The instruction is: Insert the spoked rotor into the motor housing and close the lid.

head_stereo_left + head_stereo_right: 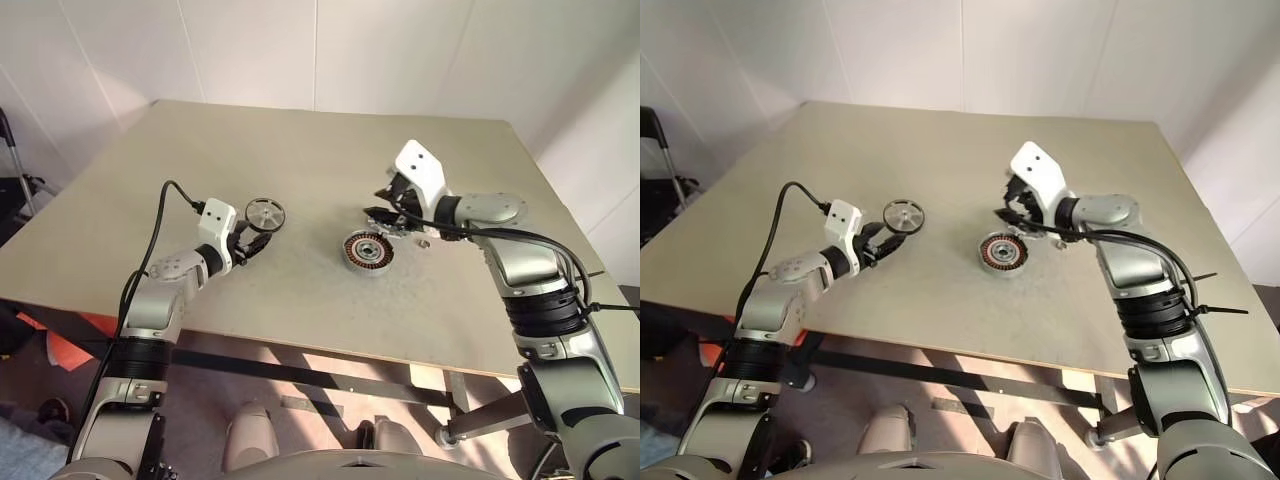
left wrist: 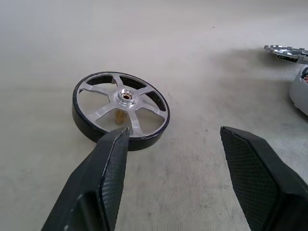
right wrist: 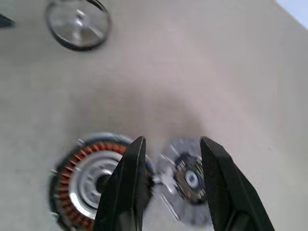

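The spoked rotor (image 2: 120,108), black-rimmed with a silvery spoked face, lies flat on the table just past my left gripper (image 2: 175,132). That gripper is open, with one fingertip (image 2: 118,139) at the rotor's near rim and nothing between the jaws. The motor housing (image 1: 368,250), with its copper-red windings, sits at the table's middle. The lid (image 3: 187,178), a small grey cap, lies on the table right beside the housing. My right gripper (image 3: 168,144) hovers over the lid with its fingers apart and not touching it.
The beige table (image 1: 300,140) stretches wide behind and between the parts. Its front edge (image 1: 330,350) runs just below my arms. A dark frame (image 1: 15,190) stands on the floor beyond the table's left side.
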Controlling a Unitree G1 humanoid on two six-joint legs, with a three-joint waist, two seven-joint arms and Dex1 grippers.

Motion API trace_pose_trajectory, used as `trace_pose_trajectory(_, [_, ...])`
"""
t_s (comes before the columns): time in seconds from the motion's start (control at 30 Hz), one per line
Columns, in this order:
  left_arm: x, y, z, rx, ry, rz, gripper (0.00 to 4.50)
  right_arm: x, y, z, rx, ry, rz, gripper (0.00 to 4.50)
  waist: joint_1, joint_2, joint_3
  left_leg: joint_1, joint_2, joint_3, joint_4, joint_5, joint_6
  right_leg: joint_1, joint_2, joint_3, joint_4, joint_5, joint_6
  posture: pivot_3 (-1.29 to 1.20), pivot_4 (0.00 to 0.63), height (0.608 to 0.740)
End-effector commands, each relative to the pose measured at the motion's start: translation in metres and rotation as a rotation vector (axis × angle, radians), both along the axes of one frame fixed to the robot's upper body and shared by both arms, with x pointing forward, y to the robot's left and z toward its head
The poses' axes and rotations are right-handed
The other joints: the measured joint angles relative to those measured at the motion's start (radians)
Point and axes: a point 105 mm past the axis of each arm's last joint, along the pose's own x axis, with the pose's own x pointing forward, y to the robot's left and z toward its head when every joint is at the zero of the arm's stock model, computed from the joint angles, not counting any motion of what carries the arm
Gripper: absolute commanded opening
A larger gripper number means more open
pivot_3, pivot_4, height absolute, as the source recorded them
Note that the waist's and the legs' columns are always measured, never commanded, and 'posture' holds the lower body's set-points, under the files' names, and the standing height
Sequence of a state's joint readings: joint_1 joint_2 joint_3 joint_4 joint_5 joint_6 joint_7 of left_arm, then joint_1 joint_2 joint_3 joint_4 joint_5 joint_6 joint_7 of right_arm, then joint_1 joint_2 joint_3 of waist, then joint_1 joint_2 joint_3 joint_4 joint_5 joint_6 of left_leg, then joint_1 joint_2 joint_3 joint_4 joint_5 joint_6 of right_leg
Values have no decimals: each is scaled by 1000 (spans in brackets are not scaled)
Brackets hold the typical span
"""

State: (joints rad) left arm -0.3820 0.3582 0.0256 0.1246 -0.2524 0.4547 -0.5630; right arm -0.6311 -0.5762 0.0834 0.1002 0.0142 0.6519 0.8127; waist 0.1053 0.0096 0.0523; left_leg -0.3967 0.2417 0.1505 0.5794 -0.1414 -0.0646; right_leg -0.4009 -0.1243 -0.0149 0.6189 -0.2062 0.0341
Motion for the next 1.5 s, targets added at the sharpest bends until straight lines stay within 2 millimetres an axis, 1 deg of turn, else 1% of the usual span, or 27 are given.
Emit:
trace_pose_trajectory(0.03, [6,-3,17,0,-59,-21,3202,6,-48,-9,-24,-3,-169,1975,0,0,0,0,0,0,0,0,0,0,0,0,0,0,0,0,0,740])
trace_pose_trajectory(0.13, [6,-4,16,6,-55,-32,3202,2,-74,-24,-26,37,-245,1975,-3,1,0,0,0,0,-1,0,0,-2,1,0,0,0,0,0,0,740])
trace_pose_trajectory(0.2, [6,-5,15,8,-52,-36,3202,0,-79,-28,-20,47,-261,1975,-10,1,0,-1,0,0,-1,0,0,-3,1,0,0,0,0,0,0,740])
trace_pose_trajectory(0.43, [8,-7,15,9,-50,-44,3202,-1,-72,-41,11,79,-260,1975,-9,1,0,0,1,1,-1,0,0,-3,1,1,0,0,0,0,0,740])
trace_pose_trajectory(0.57, [8,-7,14,12,-49,-43,3202,1,-65,-55,14,116,-251,1975,-9,1,0,0,0,1,-1,0,0,-2,1,1,0,0,0,0,0,740])
trace_pose_trajectory(0.7, [8,-4,15,14,-51,-36,3202,4,-67,-66,0,140,-260,1975,-9,1,0,-1,0,1,-1,0,0,-3,1,1,0,0,0,0,0,740])
trace_pose_trajectory(0.83, [7,-3,15,18,-51,-32,3202,7,-68,-69,-2,142,-266,1975,-9,1,0,0,0,1,-1,0,0,-3,1,1,0,0,0,0,0,740])
trace_pose_trajectory(1.1, [8,0,15,23,-52,-21,3202,7,-62,-76,20,177,-259,1975,-10,1,0,1,0,1,0,0,0,-1,1,1,1,0,0,0,0,740])
trace_pose_trajectory(1.2, [8,1,15,24,-52,-18,3202,7,-63,-77,34,186,-268,1366,-11,1,0,2,1,1,-1,0,0,-1,1,1,1,0,0,0,0,740])
trace_pose_trajectory(1.27, [8,2,15,27,-53,-16,3202,9,-64,-75,33,180,-274,727,-11,1,0,2,1,1,0,0,0,-1,1,1,1,0,0,0,0,740])
trace_pose_trajectory(1.3, [8,2,15,29,-55,-16,3202,10,-64,-72,38,175,-275,644,-11,1,0,2,1,1,0,0,0,-1,1,2,1,0,0,0,0,740])
trace_pose_trajectory(1.43, [9,2,17,31,-59,-16,3202,12,-65,-68,31,159,-279,644,-10,1,0,2,1,1,0,0,0,-1,1,2,1,0,0,0,0,740])
trace_pose_trajectory(1.5, [8,2,16,32,-58,-16,3202,13,-62,-60,39,138,-268,644,-10,1,0,2,0,1,0,0,0,-1,1,2,1,0,0,0,0,740])
